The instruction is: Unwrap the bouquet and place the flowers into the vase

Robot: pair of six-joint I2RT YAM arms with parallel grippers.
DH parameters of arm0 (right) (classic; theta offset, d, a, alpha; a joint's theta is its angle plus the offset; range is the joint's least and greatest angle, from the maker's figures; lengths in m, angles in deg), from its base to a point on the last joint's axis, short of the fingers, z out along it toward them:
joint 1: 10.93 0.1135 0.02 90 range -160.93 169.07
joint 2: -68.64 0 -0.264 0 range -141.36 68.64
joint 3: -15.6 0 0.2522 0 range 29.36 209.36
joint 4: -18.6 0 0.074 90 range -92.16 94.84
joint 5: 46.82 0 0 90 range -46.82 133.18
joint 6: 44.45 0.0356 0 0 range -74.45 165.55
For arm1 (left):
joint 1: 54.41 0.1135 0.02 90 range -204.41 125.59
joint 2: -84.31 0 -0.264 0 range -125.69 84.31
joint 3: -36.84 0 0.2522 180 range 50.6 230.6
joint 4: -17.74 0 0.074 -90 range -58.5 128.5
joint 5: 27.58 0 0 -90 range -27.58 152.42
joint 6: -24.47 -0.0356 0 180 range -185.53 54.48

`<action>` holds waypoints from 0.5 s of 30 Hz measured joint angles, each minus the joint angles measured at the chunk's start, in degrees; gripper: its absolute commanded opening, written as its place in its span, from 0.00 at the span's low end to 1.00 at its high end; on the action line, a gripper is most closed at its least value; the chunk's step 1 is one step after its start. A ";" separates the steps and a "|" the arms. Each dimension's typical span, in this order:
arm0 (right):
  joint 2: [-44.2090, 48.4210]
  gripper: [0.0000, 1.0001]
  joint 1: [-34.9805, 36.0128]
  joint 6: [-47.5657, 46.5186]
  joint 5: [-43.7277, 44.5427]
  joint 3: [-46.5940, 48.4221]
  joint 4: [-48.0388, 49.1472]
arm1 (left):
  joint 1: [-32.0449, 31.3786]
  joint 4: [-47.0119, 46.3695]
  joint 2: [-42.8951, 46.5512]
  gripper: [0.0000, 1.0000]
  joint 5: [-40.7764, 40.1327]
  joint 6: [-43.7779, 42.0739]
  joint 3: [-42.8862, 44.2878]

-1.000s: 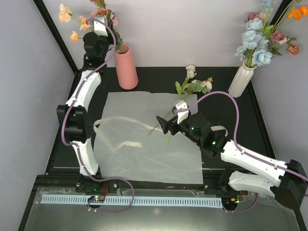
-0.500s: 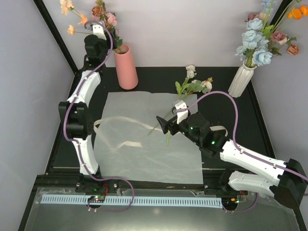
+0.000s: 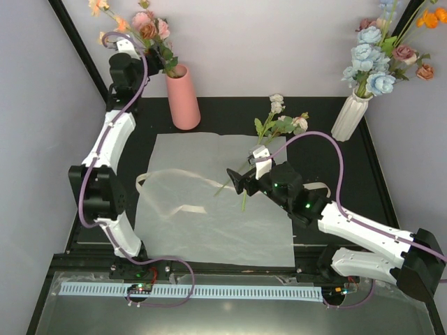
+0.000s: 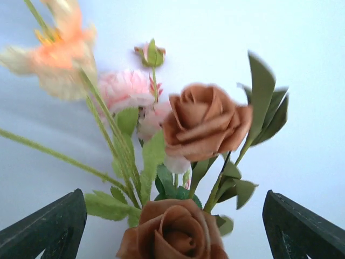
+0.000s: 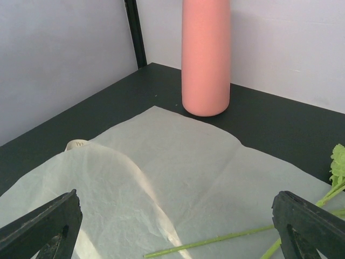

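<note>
Salmon-pink vase (image 3: 183, 98) holds flowers (image 3: 150, 29); left gripper (image 4: 172, 197), jaws wide and empty, faces the blooms; right gripper (image 5: 175, 199), wide and empty, hovers over paper (image 3: 209, 216) in front of the vase, loose stems (image 3: 279, 125) beside it.

White ribbed vase (image 3: 349, 117) at rear right, pale-blue and orange flowers (image 3: 370, 66) in it, black table (image 3: 230, 112)

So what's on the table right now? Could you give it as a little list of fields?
Pink vase: upright, back left, several flowers in it
Loose flowers: lying by the paper's far right corner
Wrapping paper: spread flat, ribbon lying under it
White vase: back right, holding blue and orange blooms
Left fingers: wide apart, at the pink vase's flowers
Right fingers: wide apart above the paper, holding nothing
</note>
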 measured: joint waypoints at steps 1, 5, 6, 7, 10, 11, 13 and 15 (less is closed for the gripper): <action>-0.02 0.97 0.00 0.09 0.02 0.13 -0.13 | 0.15 0.02 2.05 0.93 -0.37 0.79 -1.40; -0.04 0.97 0.00 0.63 0.35 0.76 -1.25 | 0.70 -0.04 8.02 0.99 -1.75 3.19 -5.46; -0.04 0.97 0.00 0.72 0.57 0.94 -1.53 | 0.92 0.31 10.19 0.99 -2.14 3.91 -7.48; -0.04 0.97 0.00 0.85 0.76 1.09 -1.75 | 1.01 0.55 11.80 0.99 -2.40 4.57 -8.83; -0.15 0.97 0.00 1.40 2.08 1.73 -2.84 | 1.42 1.53 17.22 0.99 -2.64 5.46 -13.70; -0.35 0.97 0.00 1.77 2.51 1.99 -3.06 | 1.57 1.68 19.30 0.99 -2.64 5.49 -15.85; -0.98 0.97 -0.11 2.69 3.58 2.71 -3.80 | 1.79 2.08 23.58 0.99 -2.60 5.44 -20.48; -1.68 0.96 -0.31 3.69 4.46 3.23 -4.46 | 1.95 3.26 28.59 0.99 -2.34 4.96 -25.90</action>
